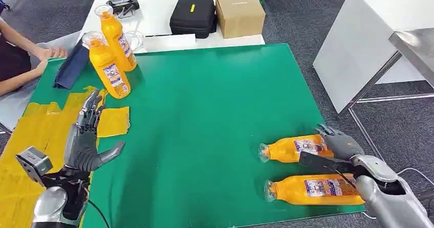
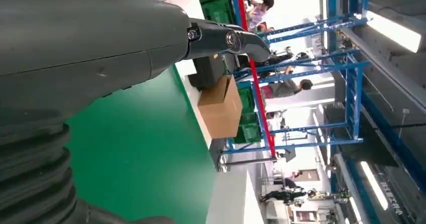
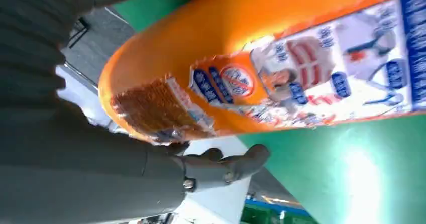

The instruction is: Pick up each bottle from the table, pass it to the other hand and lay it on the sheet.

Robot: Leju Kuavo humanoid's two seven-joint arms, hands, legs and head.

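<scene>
The right hand (image 1: 342,147) sits at the near right corner of the green tabletop (image 1: 215,110), its fingers curled around the base end of the farther lying bottle (image 1: 294,149), thumb at the same bottle; in the right wrist view the base of a bottle (image 3: 261,58) lies against the palm with a finger hooked beneath it; whether the grip is fully closed cannot be told, and the bottle rests on the tabletop. Judged step: securing this bottle for lifting; close the fingers evenly around the body behind the label, lift level so the cap end does not drag, and keep clear of the nearer lying bottle just beside it. The left hand (image 1: 88,136) hovers open and empty, fingers spread, over the yellow sheet (image 1: 30,136) at the far-left side from the right hand, ready to receive; two upright bottles (image 1: 108,69) stand beyond it. The labels carry blue and red print and a round prohibition symbol; no writing is legible. A person's hand (image 1: 48,53) rests at the tabletop's far left edge.
</scene>
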